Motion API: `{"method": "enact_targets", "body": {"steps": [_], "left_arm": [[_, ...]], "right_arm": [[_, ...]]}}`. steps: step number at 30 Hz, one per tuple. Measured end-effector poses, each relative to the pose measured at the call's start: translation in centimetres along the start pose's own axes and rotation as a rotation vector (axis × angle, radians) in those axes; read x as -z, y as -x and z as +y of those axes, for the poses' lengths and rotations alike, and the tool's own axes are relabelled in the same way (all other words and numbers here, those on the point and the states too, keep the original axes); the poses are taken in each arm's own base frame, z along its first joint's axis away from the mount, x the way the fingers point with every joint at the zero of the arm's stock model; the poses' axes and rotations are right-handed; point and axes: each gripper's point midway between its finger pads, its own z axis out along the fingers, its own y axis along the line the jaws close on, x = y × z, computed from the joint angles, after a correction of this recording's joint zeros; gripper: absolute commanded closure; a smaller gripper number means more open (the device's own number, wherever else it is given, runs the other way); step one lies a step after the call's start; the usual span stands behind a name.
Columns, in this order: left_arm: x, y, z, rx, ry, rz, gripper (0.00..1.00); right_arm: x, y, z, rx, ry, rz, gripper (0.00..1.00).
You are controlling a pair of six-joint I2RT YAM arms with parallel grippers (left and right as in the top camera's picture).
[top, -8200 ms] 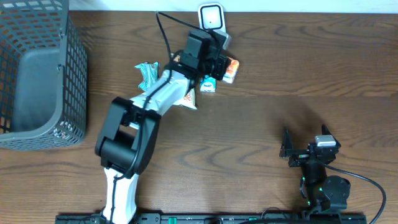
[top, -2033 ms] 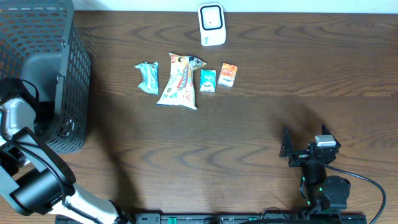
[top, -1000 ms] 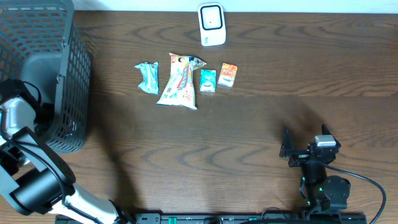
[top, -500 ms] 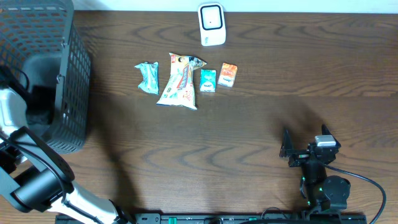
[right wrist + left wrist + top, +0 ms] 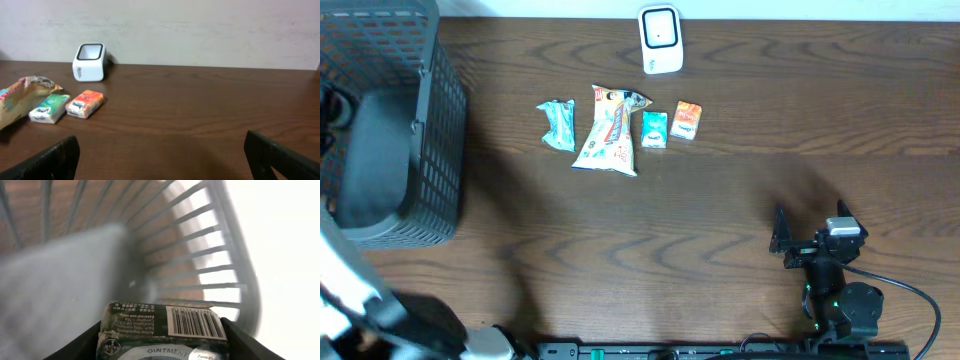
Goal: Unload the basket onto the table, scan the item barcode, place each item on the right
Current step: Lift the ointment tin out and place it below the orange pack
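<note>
In the left wrist view my left gripper (image 5: 161,342) is shut on a dark ointment box (image 5: 150,325). The box's white barcode label (image 5: 195,322) faces the camera, and grey basket bars (image 5: 200,255) stand right behind it. The white barcode scanner (image 5: 660,38) stands at the table's back edge and also shows in the right wrist view (image 5: 90,61). My right gripper (image 5: 810,243) rests open near the front right, nothing between its fingers (image 5: 57,160).
The grey wire basket (image 5: 430,120) fills the back left corner. A teal packet (image 5: 558,125), a snack bag (image 5: 608,132), a green box (image 5: 654,129) and an orange box (image 5: 687,119) lie in a row in front of the scanner.
My left arm has swung from the basket's front left to the frame's left edge, mostly out of the overhead view. The right arm and the table items have not moved.
</note>
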Motion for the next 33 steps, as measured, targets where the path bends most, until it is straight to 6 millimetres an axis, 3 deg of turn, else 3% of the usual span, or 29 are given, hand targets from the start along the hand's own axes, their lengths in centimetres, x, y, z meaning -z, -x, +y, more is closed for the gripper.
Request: {"method": "enact_targets", "body": {"steps": [3, 6, 9, 13, 19, 23, 28, 33], "left_arm": [[4.0, 1.0, -2.6, -0.036, -0.081, -0.09, 0.38], [6.9, 0.7, -4.4, -0.065, -0.141, -0.128, 0.38], [8.7, -1.0, -7.0, -0.109, -0.221, -0.109, 0.38], [8.6, -5.4, -11.0, -0.186, -0.327, -0.005, 0.38], [5.4, -15.4, -16.1, -0.346, -0.428, 0.246, 0.38], [2.5, -22.8, -17.8, -0.439, -0.442, 0.411, 0.38], [-0.8, -32.9, -18.1, -0.586, -0.431, 0.611, 0.38], [-2.7, -42.0, -16.5, -0.704, -0.394, 0.779, 0.38]], "right_arm": [[0.0, 0.0, 0.0, 0.0, 0.0, 0.0, 0.01], [0.0, 0.0, 0.0, 0.0, 0.0, 0.0, 0.01], [0.0, 0.0, 0.0, 0.0, 0.0, 0.0, 0.01], [0.0, 0.0, 0.0, 0.0, 0.0, 0.0, 0.01], [0.0, 0.0, 0.0, 0.0, 0.0, 0.0, 0.01], [0.0, 0.0, 0.0, 0.0, 0.0, 0.0, 0.01], [0.0, 0.0, 0.0, 0.0, 0.0, 0.0, 0.01], [0.0, 0.0, 0.0, 0.0, 0.0, 0.0, 0.01]]}}
